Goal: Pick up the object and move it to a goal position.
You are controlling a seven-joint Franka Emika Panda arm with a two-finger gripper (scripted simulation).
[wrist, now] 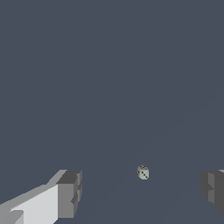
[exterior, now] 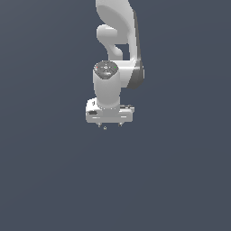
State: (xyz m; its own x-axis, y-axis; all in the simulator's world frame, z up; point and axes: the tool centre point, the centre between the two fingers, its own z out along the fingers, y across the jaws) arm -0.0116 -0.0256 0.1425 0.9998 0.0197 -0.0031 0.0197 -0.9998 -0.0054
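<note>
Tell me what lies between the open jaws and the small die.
Nothing: in the wrist view the stretch from the gripper to the die is bare grey floor.

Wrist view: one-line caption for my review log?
Open gripper above a small die-like object lying between its fingers.

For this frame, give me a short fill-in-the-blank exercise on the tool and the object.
1. The small die has a pale body with dark ____ on its faces.
2. In the wrist view the tool has its fingers spread ____, with the die showing in the gap.
3. The tool holds ____.

Missing words: dots; apart; nothing
</note>
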